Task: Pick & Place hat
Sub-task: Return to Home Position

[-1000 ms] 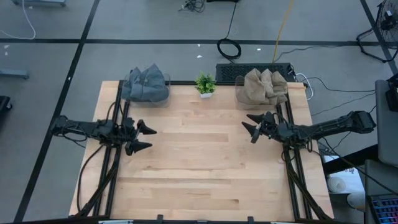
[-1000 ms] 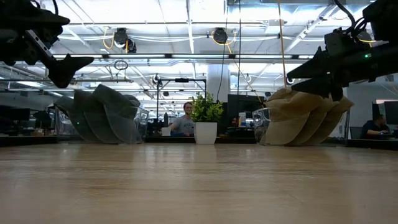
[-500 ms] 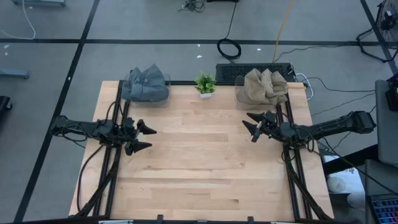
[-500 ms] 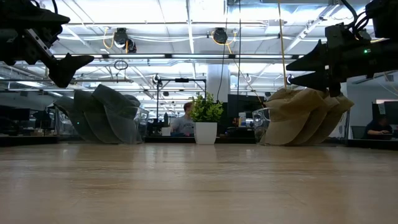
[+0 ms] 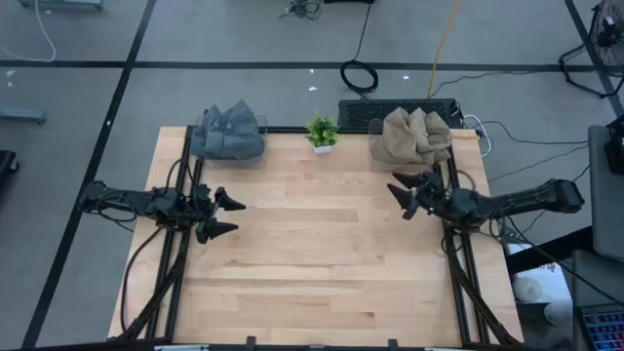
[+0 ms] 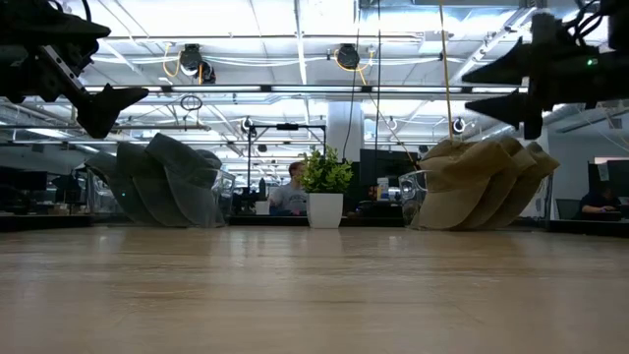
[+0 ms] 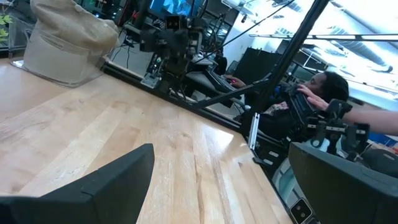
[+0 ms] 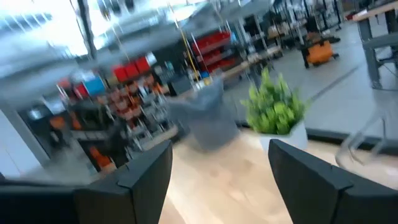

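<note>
Blue caps (image 5: 230,133) are sitting piled in the left bin (image 6: 226,202), left of the plant (image 5: 322,131); tan caps (image 5: 415,135) are filling the right bin (image 6: 411,192) on the plant's other side. I'm watching the left gripper (image 5: 239,216) hovering over the table (image 5: 312,253), below-left of the plant, jaws spread, empty. The right gripper (image 5: 393,183) is hanging right of the plant, jaws parted, empty.

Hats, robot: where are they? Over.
Left hand open, empty. Right hand open, empty. Blue hats in left bin, tan hats in right bin. Plant between.
</note>
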